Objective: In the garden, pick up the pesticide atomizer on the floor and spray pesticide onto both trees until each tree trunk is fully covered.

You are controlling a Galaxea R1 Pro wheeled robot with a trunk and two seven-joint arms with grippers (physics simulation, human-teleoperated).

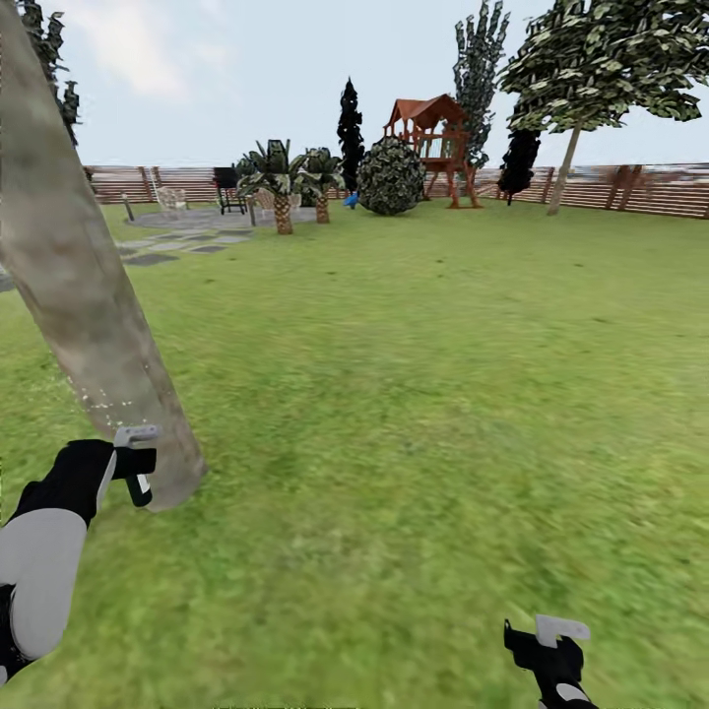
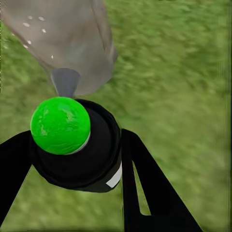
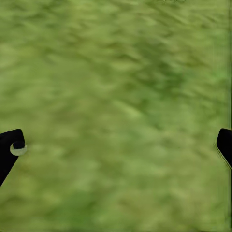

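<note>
Spraying first tree: my left gripper point(image 2: 72, 150) fingers pinching black green-capped pesticide atomizer point(image 2: 72, 145), nozzle at pale mottled tree trunk point(image 1: 84, 295) base. Right gripper point(image 3: 116, 145) fingers spread. Next I sweep upward, I judge.

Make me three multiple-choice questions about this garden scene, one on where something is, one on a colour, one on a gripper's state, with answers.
1. Where is the near tree trunk?
A. at the head view's left, by the left gripper
B. beside the wooden playhouse
C. behind the fence

2. What colour is the top of the sprayer?
A. red
B. bright green
C. white

3. How is the right gripper?
A. shut on the sprayer
B. shut on a branch
C. open, nothing between its fingers

Answers:
1. A: the trunk leans up from the grass just beside that gripper.
2. B: the left wrist view shows a green round cap on the black body.
3. C: its fingers sit far apart over bare lawn.
</note>
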